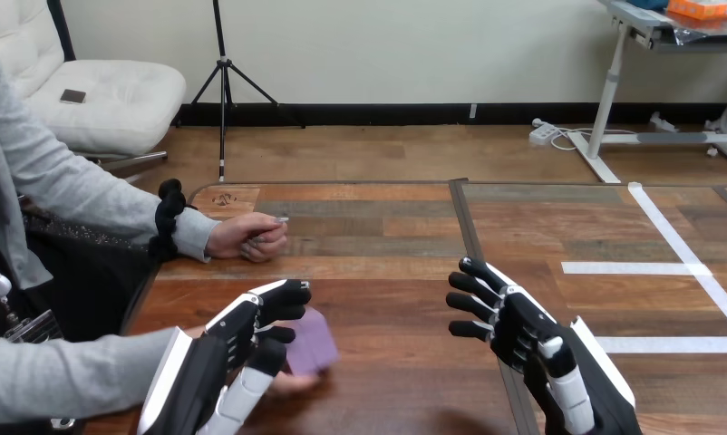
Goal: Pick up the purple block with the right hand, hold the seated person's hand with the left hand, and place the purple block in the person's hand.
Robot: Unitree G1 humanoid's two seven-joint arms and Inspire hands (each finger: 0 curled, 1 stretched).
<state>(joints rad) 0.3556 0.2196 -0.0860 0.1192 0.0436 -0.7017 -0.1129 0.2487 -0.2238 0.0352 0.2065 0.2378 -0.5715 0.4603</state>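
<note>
The purple block (313, 343) lies on the person's hand (294, 383), which reaches in from the lower left on a grey sleeve and is mostly hidden behind my left hand. My left hand (244, 328) is open above that hand, not gripping it, just left of the block. My right hand (512, 319) hovers over the table to the right, well apart from the block, its fingers relaxed and holding nothing.
The person's other hand (249, 237) rests closed on the table at the far left. A dark seam (467, 231) splits the table top. White tape lines (677, 237) mark the right half.
</note>
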